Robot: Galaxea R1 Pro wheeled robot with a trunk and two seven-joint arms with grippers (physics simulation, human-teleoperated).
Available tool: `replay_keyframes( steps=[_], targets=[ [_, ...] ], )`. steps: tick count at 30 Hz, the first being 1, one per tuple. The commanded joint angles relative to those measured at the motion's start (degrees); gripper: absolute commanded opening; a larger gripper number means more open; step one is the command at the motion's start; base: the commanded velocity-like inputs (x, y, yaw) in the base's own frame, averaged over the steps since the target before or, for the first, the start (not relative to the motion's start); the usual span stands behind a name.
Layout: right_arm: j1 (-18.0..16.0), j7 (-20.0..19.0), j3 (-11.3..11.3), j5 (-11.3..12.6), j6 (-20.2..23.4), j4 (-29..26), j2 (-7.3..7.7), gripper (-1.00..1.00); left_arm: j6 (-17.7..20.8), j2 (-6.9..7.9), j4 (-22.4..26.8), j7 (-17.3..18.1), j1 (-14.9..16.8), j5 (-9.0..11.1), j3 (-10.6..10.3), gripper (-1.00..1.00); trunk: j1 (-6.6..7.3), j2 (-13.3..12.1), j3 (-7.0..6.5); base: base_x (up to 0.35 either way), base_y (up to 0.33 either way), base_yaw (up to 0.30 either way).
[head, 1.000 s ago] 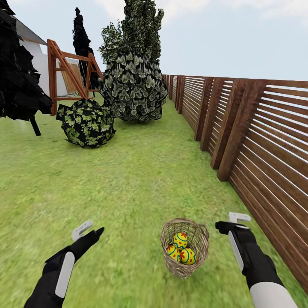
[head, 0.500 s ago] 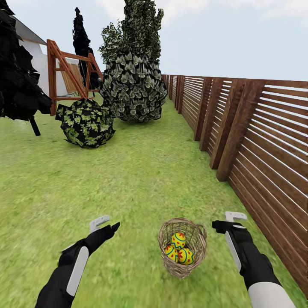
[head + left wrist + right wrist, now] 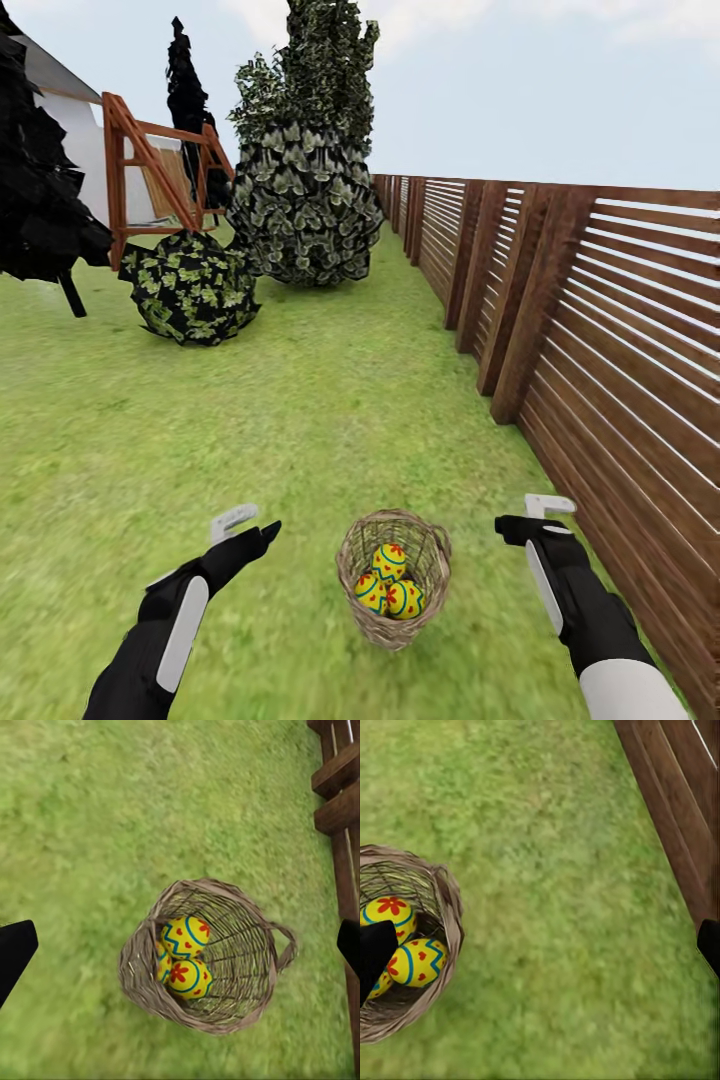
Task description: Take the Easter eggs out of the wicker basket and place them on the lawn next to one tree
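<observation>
Wicker basket (image 3: 393,580) stands on the lawn (image 3: 300,420) near the fence (image 3: 600,330), holding all three Easter eggs (image 3: 388,583). Two tools flank it, left tool (image 3: 250,528) and right tool (image 3: 520,515), both spread wide and empty.

In the right wrist view the wicker basket (image 3: 439,907) is cut off by the picture's edge, a dark fingertip (image 3: 375,949) partly hides its Easter eggs (image 3: 418,961), and the wooden fence (image 3: 679,817) is only partly in frame.
</observation>
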State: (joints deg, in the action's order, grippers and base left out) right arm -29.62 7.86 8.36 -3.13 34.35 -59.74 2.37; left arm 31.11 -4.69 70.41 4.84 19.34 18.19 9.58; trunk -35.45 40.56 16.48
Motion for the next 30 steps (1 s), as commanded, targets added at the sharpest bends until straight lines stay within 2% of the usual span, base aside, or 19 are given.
replay_keyframes(
  steps=[1,9,15,20,22,30],
  targets=[
    [0.0,0.02,0.0,0.0,0.0,-0.01,0.0,1.0,0.03,-0.02,0.0,0.0,0.0,0.0,0.0,1.0,0.0,0.0,0.0,0.0,-0.33,0.0],
    [0.0,0.13,-0.23,-0.16,-0.05,1.55,0.0,1.0,0.15,-0.06,-0.12,-0.07,0.0,0.0,0.0,1.0,0.0,0.0,0.0,0.019,-0.337,0.028],
    [0.0,0.14,-0.44,-0.21,-0.09,2.24,-0.02,1.0,0.18,-0.14,-0.2,-0.05,0.0,0.0,0.0,1.0,0.0,0.0,0.0,0.189,-0.31,0.242],
    [0.0,0.05,-0.43,-0.21,-0.11,2.49,-0.04,1.0,0.05,-0.2,-0.33,-0.02,0.0,0.0,-0.69,1.0,0.0,0.0,0.0,0.219,-0.282,0.018],
    [0.0,0.0,-0.44,-0.21,-0.14,3.24,-0.01,1.0,-0.29,-0.16,-0.35,-0.01,0.0,0.0,-1.58,1.0,0.0,0.0,0.0,0.119,-0.153,0.002],
    [0.0,-0.17,-0.45,-0.21,-0.17,3.74,0.0,1.0,-0.45,-0.22,-2.15,0.22,0.0,0.0,-2.86,1.0,0.0,0.0,0.0,0.06,-0.062,0.0]
  ],
)
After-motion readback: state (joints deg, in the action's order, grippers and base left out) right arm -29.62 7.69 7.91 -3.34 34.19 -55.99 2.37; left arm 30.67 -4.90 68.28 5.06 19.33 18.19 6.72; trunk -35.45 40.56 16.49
